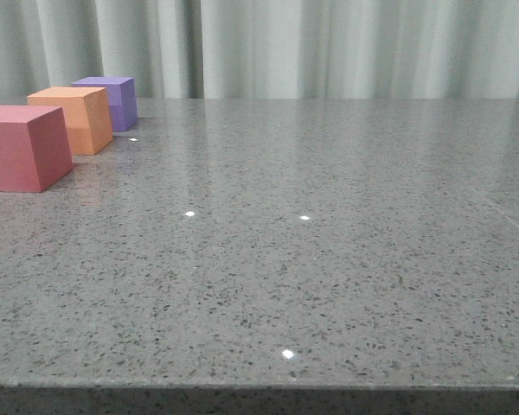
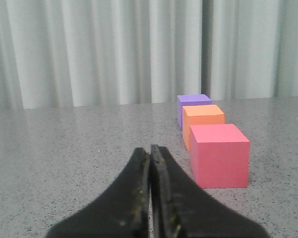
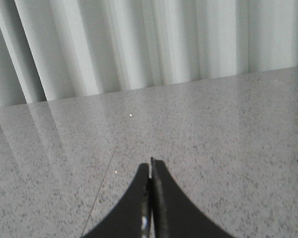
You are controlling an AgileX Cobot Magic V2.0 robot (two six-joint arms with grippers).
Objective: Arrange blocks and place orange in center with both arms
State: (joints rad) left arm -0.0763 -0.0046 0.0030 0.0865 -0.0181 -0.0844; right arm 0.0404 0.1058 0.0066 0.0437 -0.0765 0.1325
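Blocks (image 2: 208, 134) beyond closed left tool (image 2: 150, 148)

Only the fingers of each tool show. The left tool (image 2: 150, 148) has two matte black fingers (image 2: 134, 193), broad at the base and curving to narrow tips, with small pale specks along their inner edges. The right tool (image 3: 150, 161) has the same black, tapering shape, with a thin pale glint along its inner seam.

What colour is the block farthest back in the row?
Purple, clearest in the front view.
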